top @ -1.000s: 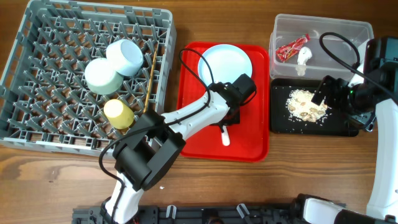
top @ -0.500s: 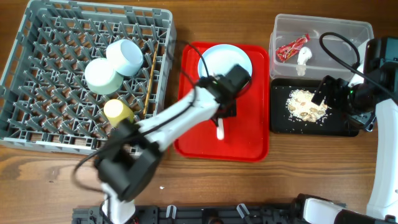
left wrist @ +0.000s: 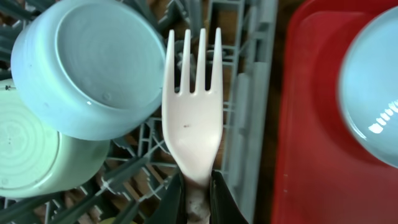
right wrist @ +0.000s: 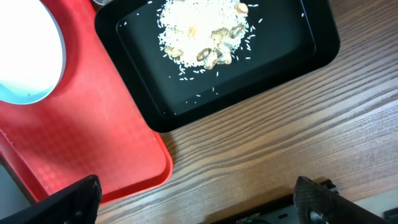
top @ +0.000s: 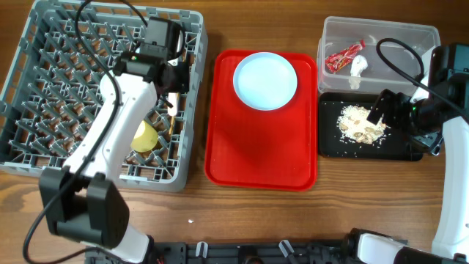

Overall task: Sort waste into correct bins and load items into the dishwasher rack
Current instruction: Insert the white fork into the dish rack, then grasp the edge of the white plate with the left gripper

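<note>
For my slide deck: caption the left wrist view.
Left tool shut on the white fork, tines forward above the grey rack, beside upturned blue bowl and green bowl.

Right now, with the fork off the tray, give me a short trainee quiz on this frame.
1. True or false: the white fork lies on the red serving tray.
2. Where are the food crumbs? A: red serving tray. B: black tray. C: dishwasher rack.
3. Which dish sits on the red serving tray?

Key
1. False: the left gripper is shut on the fork's handle, holding it above the dishwasher rack.
2. B.
3. The round white plate.
</note>
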`<act>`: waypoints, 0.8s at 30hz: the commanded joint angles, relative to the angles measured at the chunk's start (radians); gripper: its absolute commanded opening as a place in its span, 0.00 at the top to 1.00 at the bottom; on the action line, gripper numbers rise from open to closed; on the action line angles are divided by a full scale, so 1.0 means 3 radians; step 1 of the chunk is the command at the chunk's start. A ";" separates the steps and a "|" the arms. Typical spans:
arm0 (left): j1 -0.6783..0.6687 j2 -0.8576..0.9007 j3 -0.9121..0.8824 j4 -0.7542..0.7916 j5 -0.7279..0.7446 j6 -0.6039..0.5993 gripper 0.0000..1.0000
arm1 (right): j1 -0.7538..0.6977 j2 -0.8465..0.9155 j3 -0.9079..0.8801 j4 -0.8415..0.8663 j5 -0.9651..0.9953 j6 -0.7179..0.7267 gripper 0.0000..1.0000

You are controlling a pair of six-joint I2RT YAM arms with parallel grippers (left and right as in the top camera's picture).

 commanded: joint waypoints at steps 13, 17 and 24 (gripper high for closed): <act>-0.0081 0.0134 0.0080 0.0276 0.0257 0.0234 0.48 | -0.0011 -0.0043 0.0065 -0.0003 -0.0001 -0.0001 0.00; -0.0570 -0.0102 0.0089 0.0496 0.0642 0.0233 0.50 | -0.0011 -0.0043 0.0065 -0.0001 -0.0001 0.0000 0.00; -0.1478 0.0408 0.0088 0.1061 0.0664 0.1059 0.35 | -0.0011 -0.0043 0.0065 0.0005 -0.0013 0.0000 0.00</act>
